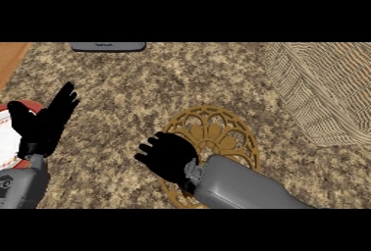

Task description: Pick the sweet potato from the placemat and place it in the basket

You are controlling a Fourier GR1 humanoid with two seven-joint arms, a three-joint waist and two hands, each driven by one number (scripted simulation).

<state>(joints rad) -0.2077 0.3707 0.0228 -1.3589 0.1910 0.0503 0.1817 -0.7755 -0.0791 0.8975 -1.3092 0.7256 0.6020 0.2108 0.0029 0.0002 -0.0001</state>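
We see our right hand (168,158) curled over the near-left edge of the gold placemat (217,128), the sweet potato hidden from us, the basket (322,93) beyond the placemat's right, left hand (45,122) open.

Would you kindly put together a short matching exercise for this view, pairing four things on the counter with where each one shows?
Things:
1. basket
2. placemat
3. left hand
4. grey device

Places:
A. top edge, left of middle
B. right side, woven wall running up to the top edge
C. left edge, fingers up, beside a red-rimmed object
D. middle of the counter, partly under the right hand

Pairs: 1-B, 2-D, 3-C, 4-A

The sweet potato itself does not show; the right hand's curled fingers cover the placemat's left part.
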